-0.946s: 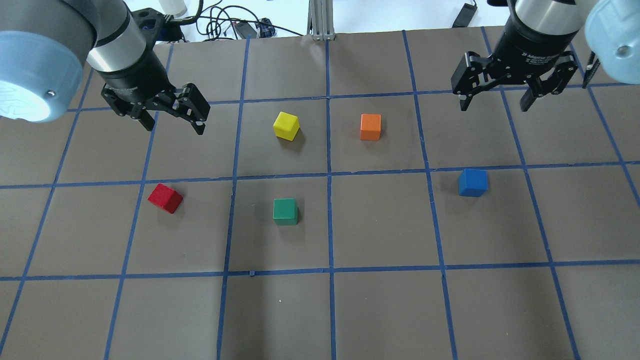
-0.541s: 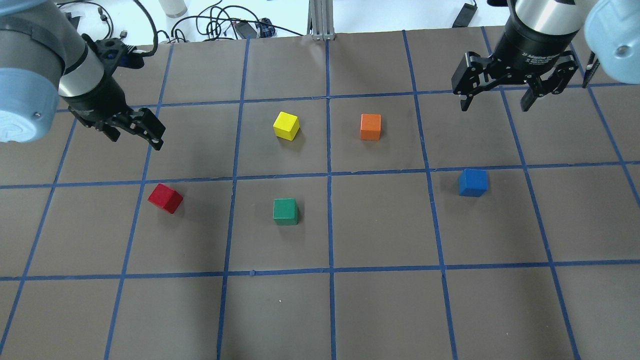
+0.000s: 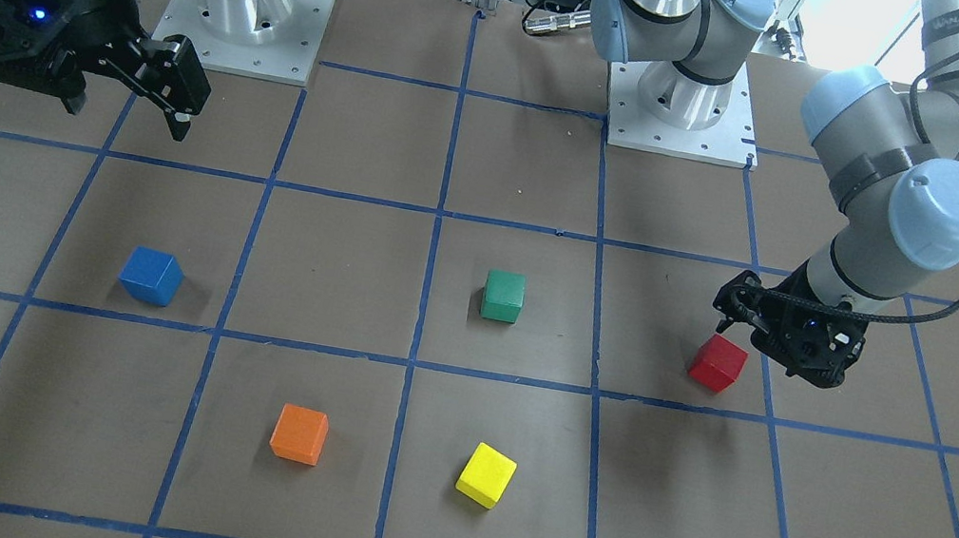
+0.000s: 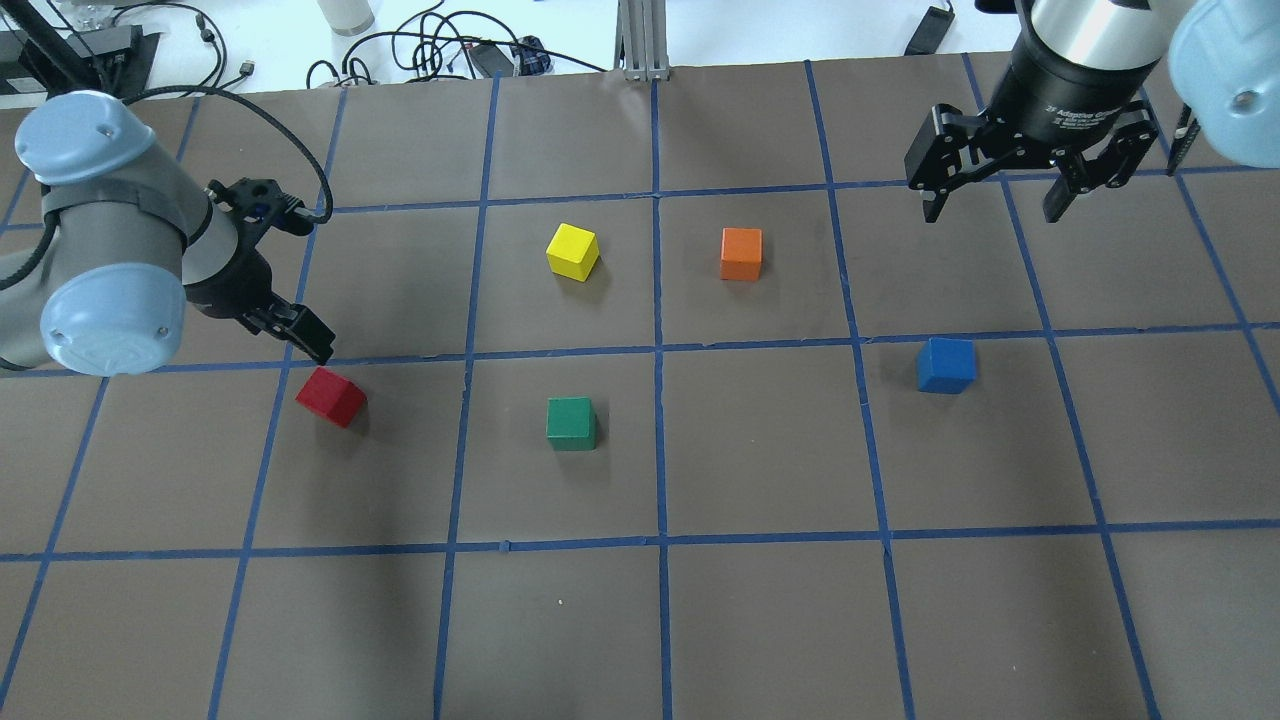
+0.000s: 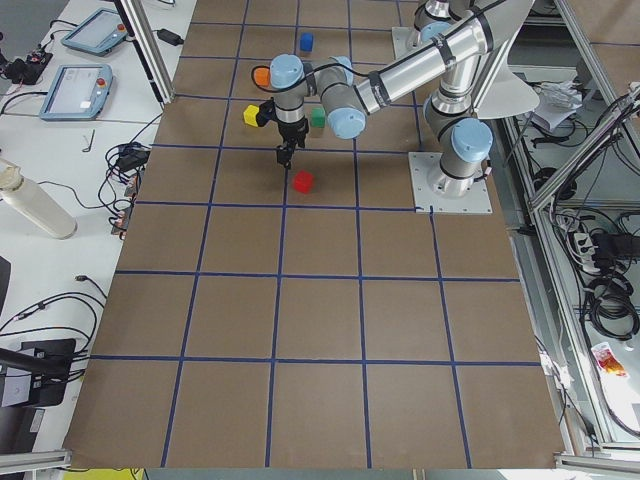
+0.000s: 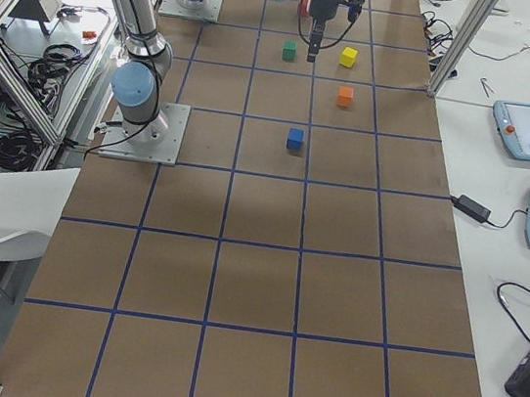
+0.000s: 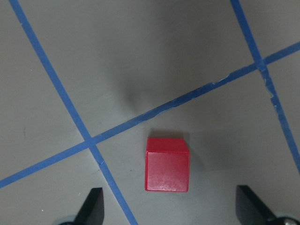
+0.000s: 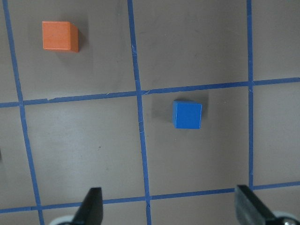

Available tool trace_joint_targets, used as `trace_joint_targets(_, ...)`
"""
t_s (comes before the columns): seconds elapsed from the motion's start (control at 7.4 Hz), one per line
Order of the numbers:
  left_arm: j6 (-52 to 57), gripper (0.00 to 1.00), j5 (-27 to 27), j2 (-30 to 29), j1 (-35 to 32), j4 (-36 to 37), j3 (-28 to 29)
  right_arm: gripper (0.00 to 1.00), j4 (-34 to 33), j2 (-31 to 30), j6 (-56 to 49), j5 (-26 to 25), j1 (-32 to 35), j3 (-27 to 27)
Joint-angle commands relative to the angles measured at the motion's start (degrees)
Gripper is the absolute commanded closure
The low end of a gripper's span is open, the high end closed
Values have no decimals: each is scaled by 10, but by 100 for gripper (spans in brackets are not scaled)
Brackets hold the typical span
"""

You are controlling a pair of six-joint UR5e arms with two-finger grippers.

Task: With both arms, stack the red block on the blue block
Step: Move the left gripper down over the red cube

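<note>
The red block (image 4: pixel 331 396) lies on the brown table left of centre, turned slightly against the grid. My left gripper (image 4: pixel 292 336) hangs low just behind it, open. In the left wrist view the red block (image 7: pixel 167 164) sits between and a little ahead of the two spread fingertips (image 7: pixel 93 206). In the front view the left gripper (image 3: pixel 761 343) is right beside the red block (image 3: pixel 718 363). The blue block (image 4: pixel 945 365) lies on the right side. My right gripper (image 4: pixel 992 210) is open, empty and high behind it. The right wrist view shows the blue block (image 8: pixel 187 115) well below.
A green block (image 4: pixel 571 423), a yellow block (image 4: pixel 573 251) and an orange block (image 4: pixel 741 254) lie between the red and blue ones. Blue tape lines grid the table. Cables (image 4: pixel 440 50) lie beyond the far edge.
My left arm has swung left and towards the near side and dropped low, bringing its open gripper next to the red block. The right arm and all blocks have stayed put.
</note>
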Motion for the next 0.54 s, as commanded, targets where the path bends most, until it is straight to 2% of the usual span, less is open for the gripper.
trace_joint_targets(0.0,16,0,3,-22,4,42,-38,0,1,0,0,0,0,0)
trace_joint_targets(0.41,12,0,21,-57,4,62,-47,0,1,0,1,0,0,0)
